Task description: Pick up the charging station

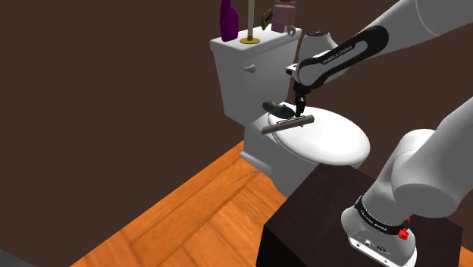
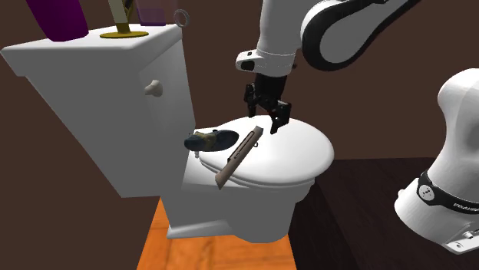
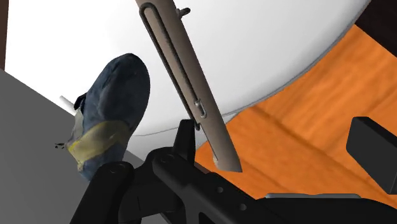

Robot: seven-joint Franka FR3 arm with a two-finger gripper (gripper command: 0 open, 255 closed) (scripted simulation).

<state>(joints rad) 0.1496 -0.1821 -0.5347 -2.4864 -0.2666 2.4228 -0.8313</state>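
Note:
The charging station is a long, flat grey-brown bar with a slot down its face, lying on the closed white toilet lid. In the second exterior view the charging station runs slantwise across the lid, one end reaching past the rim. My black gripper hangs open just above its other end, not touching it. In the wrist view the charging station stretches away from the gripper, its near tip between the parted fingers, close to one finger.
A dark blue and olive shoe-like object lies on the lid beside the bar. On the tank stand a purple bottle, a brass-based holder and a pinkish container. Wooden floor lies below, and the dark stand is close by.

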